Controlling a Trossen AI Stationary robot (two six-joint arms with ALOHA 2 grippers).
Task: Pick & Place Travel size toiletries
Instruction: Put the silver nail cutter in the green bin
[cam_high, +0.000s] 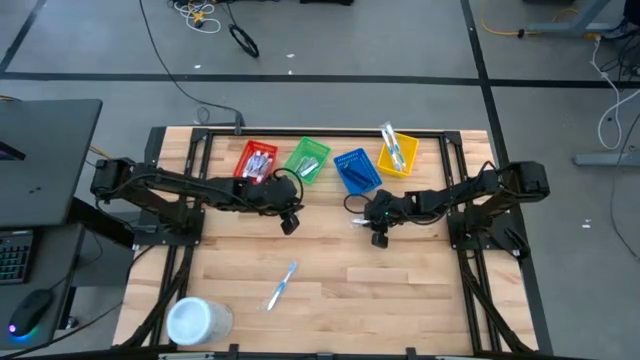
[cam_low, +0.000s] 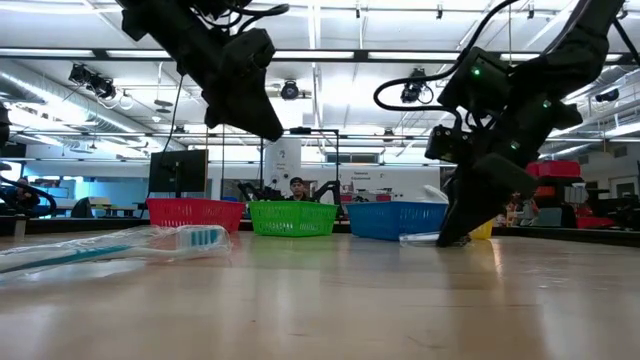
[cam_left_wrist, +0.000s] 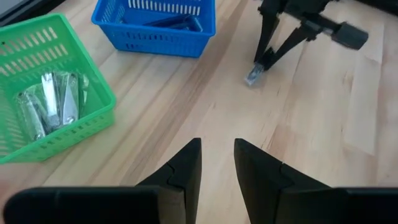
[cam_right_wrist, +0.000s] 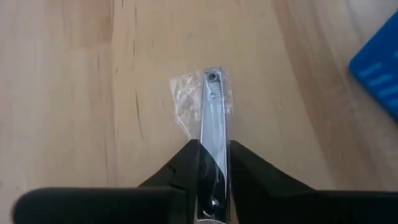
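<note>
- Right gripper (cam_right_wrist: 214, 163): down at the table (cam_high: 400, 290) just in front of the blue basket (cam_high: 355, 170); jaws closed on a wrapped metal nail clipper (cam_right_wrist: 213, 115).
- Nail clipper: pinched edgewise between the right fingers (cam_right_wrist: 186, 165), its free end and clear wrapper sticking out past the fingertips over bare wood; in the low view its tip sits at or just above the table surface, and contact cannot be told.
- Left gripper (cam_left_wrist: 217, 155): hanging above the table in front of the red basket (cam_high: 256, 160) and green basket (cam_high: 307, 158); jaws part open with a narrow gap, nothing between them.
- Toothbrush (cam_high: 282, 285): blue and white, in a clear wrapper, lying flat on the table, well apart from both sets of jaws, nearer the front edge.
- Green basket: to one side ahead of the left jaws, holding several wrapped metal nail clippers (cam_left_wrist: 53, 106).
- Blue basket: farther ahead of the left jaws, dark blue items (cam_left_wrist: 168, 23) inside; just beside the right gripper.
- Red basket: behind the left gripper, with small items inside, kind unclear.
- Yellow basket (cam_high: 398, 158): beyond the right gripper, holding pale long items (cam_high: 392, 143) that stick up over its rim.
- White tub (cam_high: 192, 320): at the front left corner, far from both jaws.
- Person (cam_low: 296, 186): seen far off in the room behind the baskets.
</note>
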